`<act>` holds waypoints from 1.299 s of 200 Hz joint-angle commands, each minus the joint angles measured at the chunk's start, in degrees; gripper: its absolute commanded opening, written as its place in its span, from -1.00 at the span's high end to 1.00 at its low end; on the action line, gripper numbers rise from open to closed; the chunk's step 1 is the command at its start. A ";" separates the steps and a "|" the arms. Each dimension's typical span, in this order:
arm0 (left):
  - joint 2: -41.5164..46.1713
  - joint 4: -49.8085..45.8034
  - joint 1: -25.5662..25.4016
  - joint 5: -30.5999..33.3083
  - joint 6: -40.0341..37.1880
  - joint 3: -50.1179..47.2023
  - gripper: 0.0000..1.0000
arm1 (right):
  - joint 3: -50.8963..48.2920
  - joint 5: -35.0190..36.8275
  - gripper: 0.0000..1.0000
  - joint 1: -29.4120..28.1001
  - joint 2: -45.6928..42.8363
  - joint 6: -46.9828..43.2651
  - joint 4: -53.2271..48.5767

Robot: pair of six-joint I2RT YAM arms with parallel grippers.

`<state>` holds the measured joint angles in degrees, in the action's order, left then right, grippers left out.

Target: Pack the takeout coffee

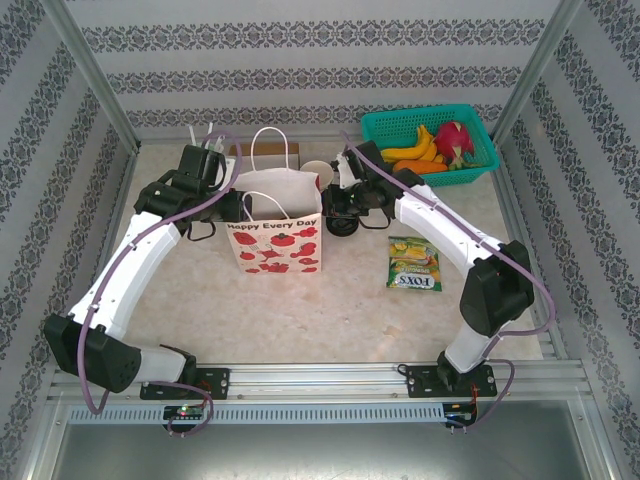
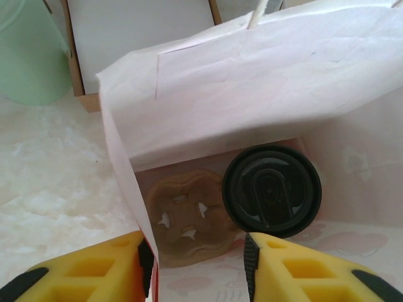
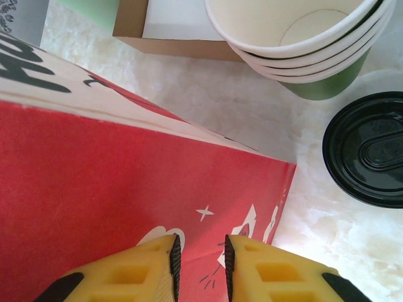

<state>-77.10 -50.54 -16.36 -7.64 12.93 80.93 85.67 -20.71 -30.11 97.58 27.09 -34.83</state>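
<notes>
The takeout coffee (image 2: 272, 190) stands upright inside the paper bag (image 2: 252, 82), showing its round black lid from above. A brown cardboard piece (image 2: 187, 215) lies flat on the bag's floor beside it. My left gripper (image 2: 198, 267) is open at the bag's left rim, with one finger outside the wall and one inside, above the cup. In the top view the bag (image 1: 275, 245) sits between my left gripper (image 1: 232, 208) and my right gripper (image 1: 335, 205). My right gripper (image 3: 200, 264) hovers over the bag's red side (image 3: 113, 189), its jaws a narrow gap apart with nothing gripped.
A stack of lidless cups (image 3: 302, 44) and a loose black lid (image 3: 371, 148) sit right of the bag. A pale green holder (image 2: 28, 53) and a cardboard box (image 2: 138, 38) stand behind it. A green basket of fruit (image 1: 430, 140) is at back right, a sweets packet (image 1: 414, 263) in front.
</notes>
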 commanded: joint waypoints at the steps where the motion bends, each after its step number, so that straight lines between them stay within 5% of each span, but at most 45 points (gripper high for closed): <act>1: 1.59 -2.99 0.70 2.03 0.88 2.65 0.03 | 1.87 -0.43 0.41 0.26 0.22 -0.02 0.68; 52: 3.66 -2.57 1.42 11.69 2.15 7.33 -0.51 | -0.85 10.25 0.05 0.80 -5.58 1.63 1.88; 92: 4.93 8.89 3.96 18.50 4.26 7.10 -1.00 | -6.00 27.01 -0.49 1.03 -11.60 5.24 9.09; 106: 3.37 11.58 7.49 15.40 5.81 7.47 -0.99 | -7.88 31.01 -0.66 1.23 -13.88 5.70 12.41; 114: 1.83 12.11 9.53 13.62 6.53 8.25 -0.99 | -8.15 32.85 -0.96 1.37 -14.79 5.21 13.19; 169: -14.49 12.17 19.96 6.92 8.72 17.09 -0.96 | -9.58 37.31 -0.96 1.99 -19.37 3.25 14.21; 260: -48.36 8.89 22.34 11.84 -1.38 48.80 -0.52 | -15.09 40.49 -0.96 2.10 -28.48 4.03 10.23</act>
<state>-120.22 -39.59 4.93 2.52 15.20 123.09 72.55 16.27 -28.60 72.82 31.20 -23.79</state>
